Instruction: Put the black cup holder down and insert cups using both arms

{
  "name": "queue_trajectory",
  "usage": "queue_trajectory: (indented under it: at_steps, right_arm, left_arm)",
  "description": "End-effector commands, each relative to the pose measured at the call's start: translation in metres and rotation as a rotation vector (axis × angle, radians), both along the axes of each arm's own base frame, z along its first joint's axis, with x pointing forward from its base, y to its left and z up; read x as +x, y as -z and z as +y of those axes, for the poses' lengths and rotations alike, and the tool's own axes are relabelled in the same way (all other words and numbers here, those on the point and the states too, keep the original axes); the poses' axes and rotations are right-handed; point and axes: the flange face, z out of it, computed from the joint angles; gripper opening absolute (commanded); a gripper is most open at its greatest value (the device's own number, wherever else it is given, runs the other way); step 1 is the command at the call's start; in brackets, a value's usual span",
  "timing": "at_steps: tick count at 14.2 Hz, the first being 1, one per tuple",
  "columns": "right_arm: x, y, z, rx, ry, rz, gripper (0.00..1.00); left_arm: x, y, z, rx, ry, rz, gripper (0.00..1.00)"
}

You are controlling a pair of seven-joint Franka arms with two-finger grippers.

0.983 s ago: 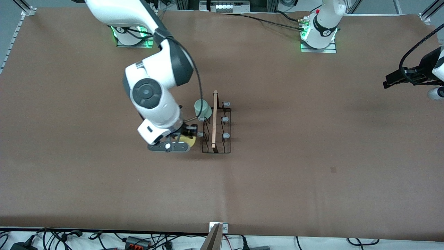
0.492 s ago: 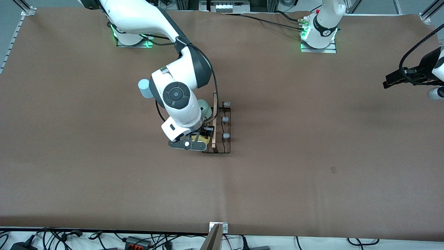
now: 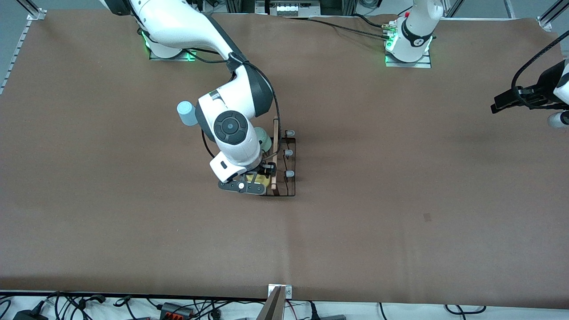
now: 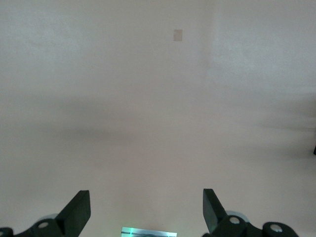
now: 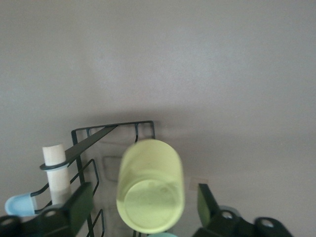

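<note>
The black cup holder [image 3: 291, 192] stands mid-table, with its wooden rod [image 3: 275, 151] along the top. The mint green cup [image 3: 266, 141] hangs on a peg on the right arm's side. My right gripper [image 3: 258, 178] is over the rack's end nearest the camera. It is open around the yellow cup [image 5: 150, 185], with a gap at each finger. The yellow cup [image 3: 261, 179] lies tilted over the rack wires there. The light blue cup [image 3: 186, 113] stands on the table toward the right arm's end. My left gripper [image 3: 500, 103] waits open and empty [image 4: 146, 212].
Three free pale-tipped pegs [image 3: 289, 173] line the rack's left-arm side. In the right wrist view the rod's end [image 5: 55, 170] and one peg tip [image 5: 17, 203] sit beside one finger. A small dark mark [image 3: 427, 217] is on the brown table cover.
My right arm has swung toward the rack, carrying the yellow cup from beside it to over its nearest end. The light blue cup has come into view. The left arm has not moved.
</note>
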Motion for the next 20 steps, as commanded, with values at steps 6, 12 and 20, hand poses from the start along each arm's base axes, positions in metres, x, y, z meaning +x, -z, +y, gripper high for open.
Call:
queue_trajectory:
  at_steps: [6, 12, 20]
  right_arm:
    - [0.034, -0.113, -0.12, -0.032, -0.002, -0.005, 1.0]
    - [0.042, -0.184, -0.224, -0.021, -0.053, 0.009, 1.0]
    - [0.012, -0.229, -0.428, 0.044, -0.048, -0.001, 1.0]
  left_arm:
    - [-0.001, -0.003, 0.002, 0.014, 0.004, 0.008, 1.0]
    - [-0.001, -0.003, 0.002, 0.014, 0.006, 0.008, 1.0]
    - [-0.001, -0.003, 0.002, 0.014, 0.006, 0.008, 1.0]
